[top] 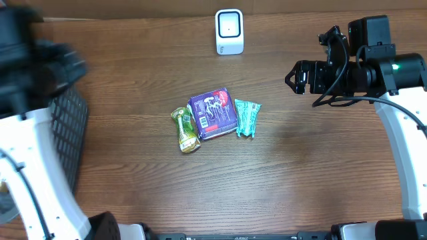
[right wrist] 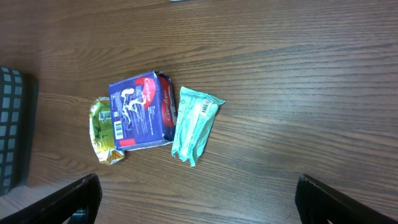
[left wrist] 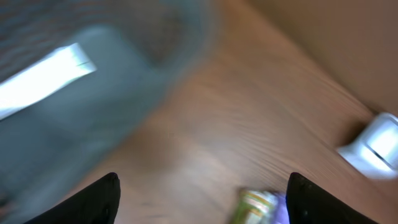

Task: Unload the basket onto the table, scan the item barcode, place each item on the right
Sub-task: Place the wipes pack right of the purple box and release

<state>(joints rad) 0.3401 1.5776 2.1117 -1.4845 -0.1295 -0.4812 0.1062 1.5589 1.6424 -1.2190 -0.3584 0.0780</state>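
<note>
Wooden tabletop: green pouch and teal wrapper flank the purple packet; left hand and right hand both gape wide, empty.

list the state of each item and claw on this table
left claw, open, empty
right claw, open, empty
purple packet, lying flat between the other two packets
yellow-green packet, lying flat, not gripped
teal packet, lying flat, barcode showing
scanner, upright, untouched
basket, at the table's left edge, a white item inside
</note>
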